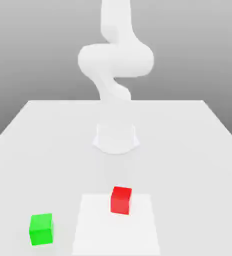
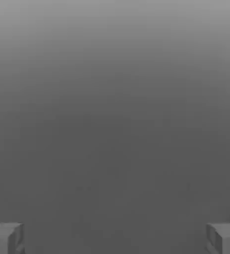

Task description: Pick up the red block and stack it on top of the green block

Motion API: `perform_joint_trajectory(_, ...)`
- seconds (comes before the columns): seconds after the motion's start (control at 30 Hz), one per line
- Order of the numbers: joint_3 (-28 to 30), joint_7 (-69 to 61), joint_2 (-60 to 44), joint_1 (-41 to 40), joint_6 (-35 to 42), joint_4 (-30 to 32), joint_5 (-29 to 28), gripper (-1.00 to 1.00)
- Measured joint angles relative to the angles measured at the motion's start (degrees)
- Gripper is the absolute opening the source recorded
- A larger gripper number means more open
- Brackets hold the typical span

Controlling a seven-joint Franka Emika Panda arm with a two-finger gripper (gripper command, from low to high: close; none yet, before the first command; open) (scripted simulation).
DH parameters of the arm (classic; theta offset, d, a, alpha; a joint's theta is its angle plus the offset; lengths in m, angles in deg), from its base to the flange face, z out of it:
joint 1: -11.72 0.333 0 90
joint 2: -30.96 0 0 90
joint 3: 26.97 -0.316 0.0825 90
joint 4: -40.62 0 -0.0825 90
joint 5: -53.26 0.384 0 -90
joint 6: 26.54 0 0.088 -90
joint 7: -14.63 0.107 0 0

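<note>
- Jaws stand wide apart with nothing between them; one fingertip [image 2: 5,238] sits at each side of the hand view, grey backdrop beyond.
- Arm [image 1: 115,60] is reared up over its base, so both blocks lie well below and forward of the jaws.
- Red block [image 1: 121,200] rests flat on the bench [image 1: 188,150], on a paler patch, toward the front edge.
- Green block [image 1: 41,229] sits well apart from it, toward the exterior view's left and closer to that edge.
- Judgement: red block looks rigid, light, smooth-faced; grip two opposite side faces, mid-height, squarely.
- Room: open bench around both blocks; descent path looks free. Green block's closeness to the front edge calls for a gentle placement.
</note>
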Motion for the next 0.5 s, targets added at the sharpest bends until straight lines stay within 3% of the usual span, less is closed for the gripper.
perform_joint_trajectory(0.5, -3.57, 9.27, -30.28, -1.77, -21.05, 24.01, 0.19, 0.0)
